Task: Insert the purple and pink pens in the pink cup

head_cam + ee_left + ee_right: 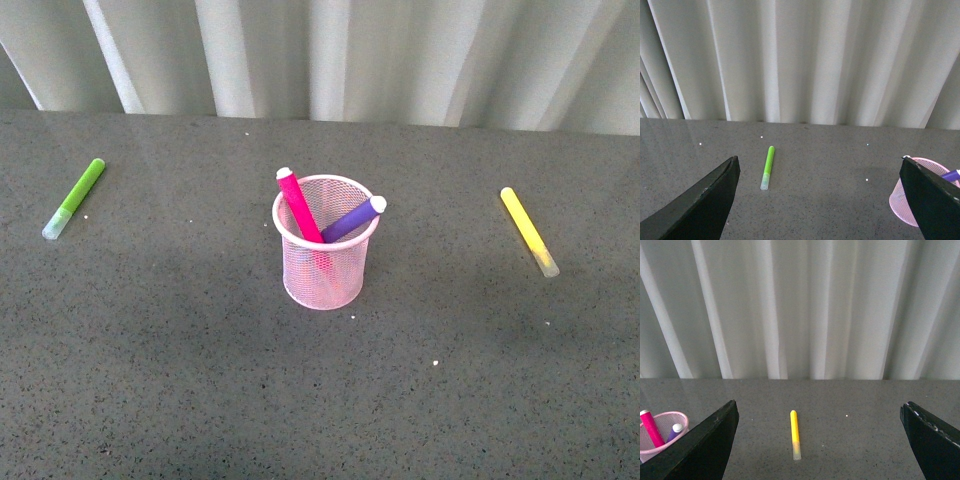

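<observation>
Since both pens already stand inside the pink cup [327, 245] at mid-tabletop [320, 400], pink pen [299, 205] leaning left, purple pen [355, 217] leaning right, no reach seems needed; left tool [820, 200] and right tool [820, 440] hang released and empty, the cup between them.

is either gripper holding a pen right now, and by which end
Nothing is held: the left gripper and the right gripper are open and empty. Both pens stand in the pink cup.
</observation>
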You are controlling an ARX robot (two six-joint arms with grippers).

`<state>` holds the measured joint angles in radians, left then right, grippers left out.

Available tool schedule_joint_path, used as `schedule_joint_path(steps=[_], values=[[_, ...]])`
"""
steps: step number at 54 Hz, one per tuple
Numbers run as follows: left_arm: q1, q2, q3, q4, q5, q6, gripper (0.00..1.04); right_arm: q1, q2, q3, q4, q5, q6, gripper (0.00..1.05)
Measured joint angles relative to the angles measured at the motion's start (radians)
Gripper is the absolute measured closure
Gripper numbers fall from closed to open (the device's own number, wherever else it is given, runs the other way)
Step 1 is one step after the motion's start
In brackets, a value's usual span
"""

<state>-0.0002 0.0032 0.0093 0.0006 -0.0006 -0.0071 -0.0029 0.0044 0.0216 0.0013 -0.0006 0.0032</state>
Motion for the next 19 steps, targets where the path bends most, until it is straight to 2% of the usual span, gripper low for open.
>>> schedule_joint_path(steps=[19], values=[[0.0,0.0,0.0,0.0,0.0,0.0,0.07,0.0,0.0,0.0,0.0,0.0,0.0,0.07]])
